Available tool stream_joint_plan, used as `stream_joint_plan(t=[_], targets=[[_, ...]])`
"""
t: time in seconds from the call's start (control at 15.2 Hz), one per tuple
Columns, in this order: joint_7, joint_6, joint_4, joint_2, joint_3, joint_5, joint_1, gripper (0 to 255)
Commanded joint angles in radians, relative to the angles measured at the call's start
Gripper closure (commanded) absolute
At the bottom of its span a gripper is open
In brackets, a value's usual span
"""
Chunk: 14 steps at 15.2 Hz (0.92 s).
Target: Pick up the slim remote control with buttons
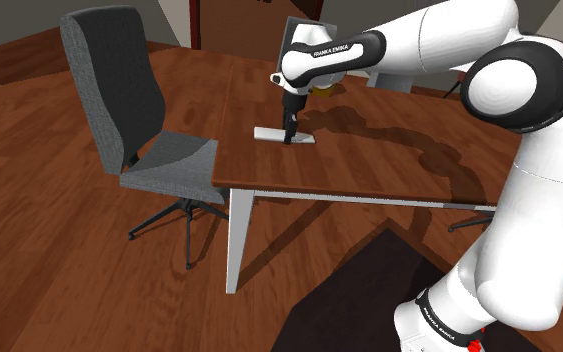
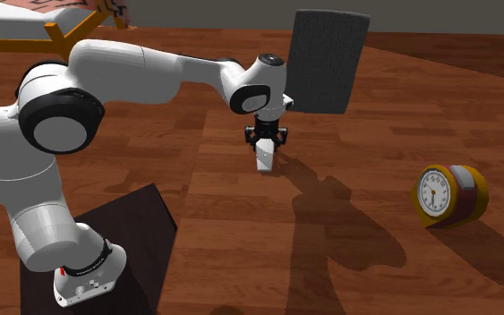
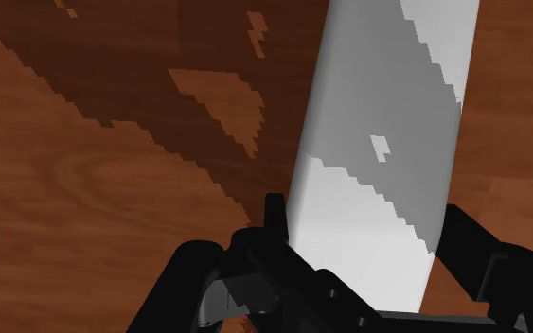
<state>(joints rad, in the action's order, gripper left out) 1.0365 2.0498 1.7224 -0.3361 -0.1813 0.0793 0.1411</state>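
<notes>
The slim remote control (image 1: pixel 268 132) is drawn as a plain white bar with no visible buttons. It lies flat on the brown wooden table (image 1: pixel 369 160), near the edge by the chair. My black gripper (image 1: pixel 290 137) points straight down onto it, at about its middle. In the wrist view the two fingers (image 3: pixel 274 222) press against both long sides of the remote (image 3: pixel 387 142), so the gripper (image 3: pixel 366 216) is shut on it. From the second exterior view, the white end of the remote (image 2: pixel 264 163) sticks out just below the gripper (image 2: pixel 266 146).
A grey office chair (image 1: pixel 129 100) stands close to the table's edge beside the remote. An orange alarm clock (image 2: pixel 447 192) lies on the table some way from the gripper. The dark stand (image 1: pixel 369 300) sits below the table's front edge.
</notes>
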Motion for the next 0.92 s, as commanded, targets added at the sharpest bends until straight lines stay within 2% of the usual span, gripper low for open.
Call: stream_joint_plan(t=[0.0, 0.86], targets=[[-0.002, -0.018, -0.010, 0.007, -0.001, -0.002, 0.000, 255], [-0.010, -0.177, -0.131, 0.047, -0.005, -0.013, 0.000, 255]])
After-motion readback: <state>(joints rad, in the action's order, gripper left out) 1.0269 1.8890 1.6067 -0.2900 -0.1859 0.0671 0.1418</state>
